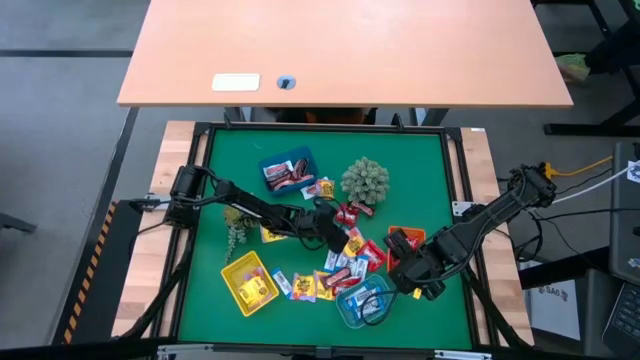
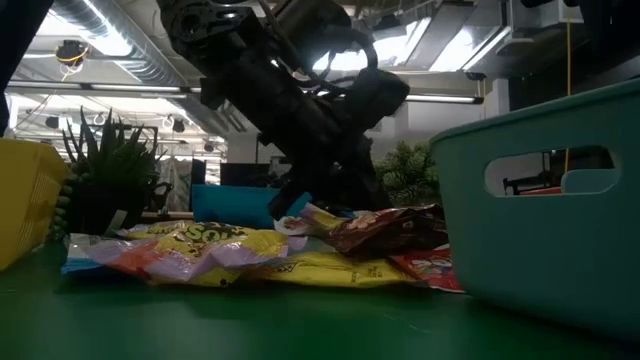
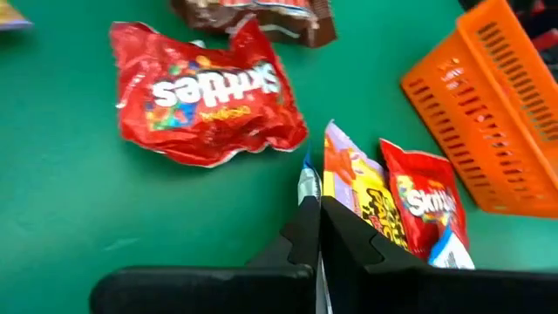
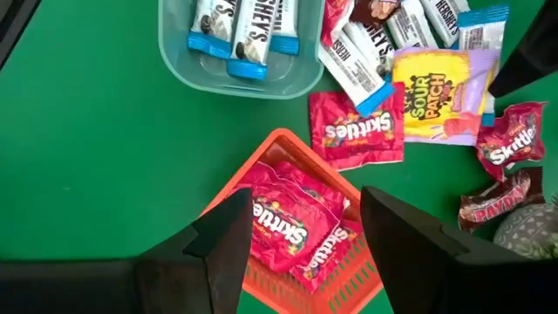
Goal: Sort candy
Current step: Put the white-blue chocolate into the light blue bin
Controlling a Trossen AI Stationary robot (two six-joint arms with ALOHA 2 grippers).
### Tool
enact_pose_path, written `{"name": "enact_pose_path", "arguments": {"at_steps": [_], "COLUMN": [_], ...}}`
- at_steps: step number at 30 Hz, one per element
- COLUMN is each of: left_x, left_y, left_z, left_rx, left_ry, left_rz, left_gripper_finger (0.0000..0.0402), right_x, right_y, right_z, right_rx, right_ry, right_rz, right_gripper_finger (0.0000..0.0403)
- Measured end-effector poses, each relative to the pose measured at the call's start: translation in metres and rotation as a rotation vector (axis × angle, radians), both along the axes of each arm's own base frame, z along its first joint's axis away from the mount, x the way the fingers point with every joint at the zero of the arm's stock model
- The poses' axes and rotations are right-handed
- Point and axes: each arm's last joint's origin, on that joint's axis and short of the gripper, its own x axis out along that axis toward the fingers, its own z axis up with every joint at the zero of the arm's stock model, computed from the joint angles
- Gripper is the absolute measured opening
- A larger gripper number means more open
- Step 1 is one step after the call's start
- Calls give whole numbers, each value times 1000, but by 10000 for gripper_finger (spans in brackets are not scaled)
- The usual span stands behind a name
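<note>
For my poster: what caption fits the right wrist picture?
Open right tool hovers over orange tray of red candy.

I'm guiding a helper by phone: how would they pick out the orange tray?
Look at the green mat from above and go to its right side, where the right gripper hangs open. The orange tray sits right below it, next to the teal tray of blue-and-white bars. It is the only slatted orange one, and it holds only red Skittles packs.

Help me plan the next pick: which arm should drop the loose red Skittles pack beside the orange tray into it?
Right. The right gripper hangs open above the orange tray, and the red Skittles pack lies just past its rim. The left gripper is shut, down in the pile.
</note>
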Motion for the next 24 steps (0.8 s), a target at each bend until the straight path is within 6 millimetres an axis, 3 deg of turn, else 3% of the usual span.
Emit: {"name": "enact_pose_path", "arguments": {"at_steps": [24], "left_x": [-2], "left_y": [-14], "left_z": [-1], "left_rx": [-3], "left_ry": [15], "left_rz": [-111], "left_gripper_finger": [0], "right_x": [0], "right_y": [0], "right_z": [0], "right_rx": [1], "right_ry": [-1], "right_rz": [-2], "right_gripper_finger": [214]}}
